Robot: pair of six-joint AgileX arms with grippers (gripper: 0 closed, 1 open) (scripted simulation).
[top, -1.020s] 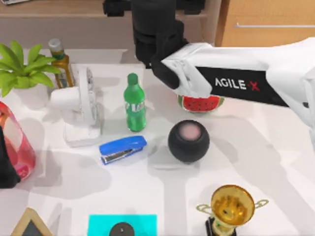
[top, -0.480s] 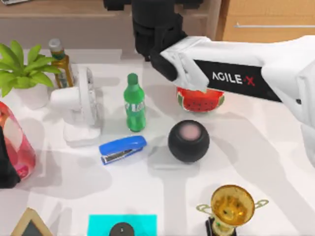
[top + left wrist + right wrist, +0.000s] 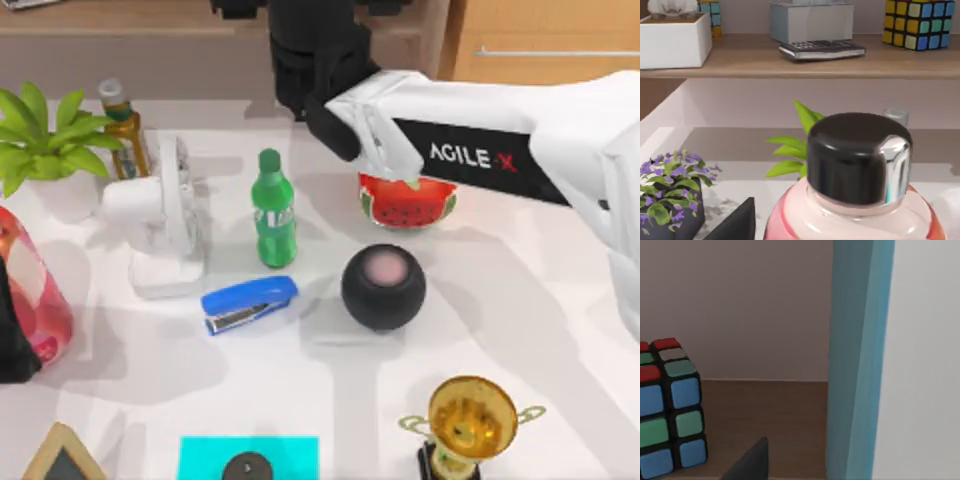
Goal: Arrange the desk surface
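Observation:
The white desk surface (image 3: 520,300) carries a green bottle (image 3: 273,208), a blue stapler (image 3: 248,303), a black round speaker (image 3: 383,287), a watermelon slice (image 3: 407,205) and a white fan (image 3: 165,215). My right arm reaches from the right across the back of the desk. Its gripper (image 3: 312,12) is over the brown shelf, close to a colour cube (image 3: 670,410) and a teal-edged box (image 3: 860,360). My left gripper (image 3: 12,345) sits at the left edge beside a pink bottle (image 3: 35,290) with a black cap (image 3: 857,155).
A gold trophy (image 3: 470,420), a cyan pad (image 3: 290,452) and a small framed board (image 3: 62,460) line the front edge. A potted plant (image 3: 45,140) and an amber bottle (image 3: 125,125) stand back left. The shelf (image 3: 790,60) holds a calculator (image 3: 821,49) and boxes.
My right arm has shifted a little toward the back shelf, uncovering more of the watermelon slice. Nothing on the desk has moved.

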